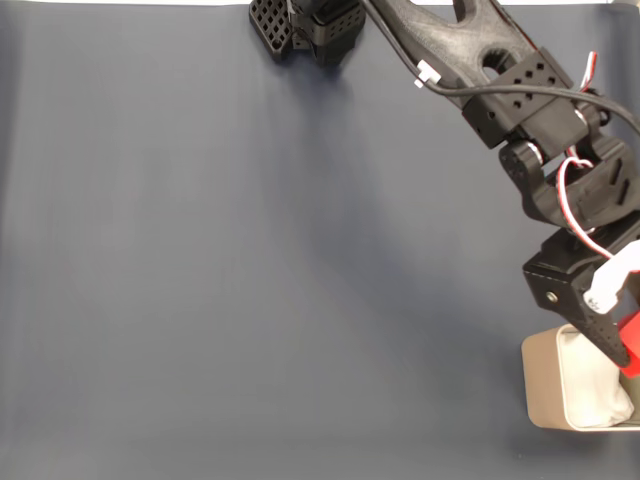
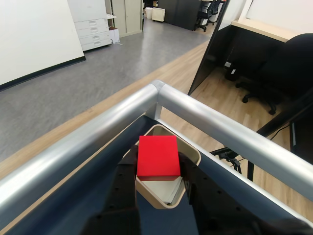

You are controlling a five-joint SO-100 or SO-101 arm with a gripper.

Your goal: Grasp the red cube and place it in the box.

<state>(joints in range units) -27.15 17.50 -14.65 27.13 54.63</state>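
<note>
The red cube point(image 1: 630, 336) is held between the black fingers of my gripper point(image 1: 627, 352), which is shut on it at the lower right of the fixed view. The cube hangs above the beige box point(image 1: 538, 385), whose white lining point(image 1: 592, 388) shows inside. In the wrist view the red cube point(image 2: 157, 156) sits between my two fingers of the gripper point(image 2: 157, 170), directly over the open box point(image 2: 162, 203) below. The cube hides part of the box's inside.
The dark blue-grey tablecloth point(image 1: 250, 270) stretches left of the box. The arm's base point(image 1: 310, 25) stands at the top edge. A silver rail point(image 2: 205, 115) frames the table corner just past the box, with office floor and a chair point(image 2: 283, 73) beyond.
</note>
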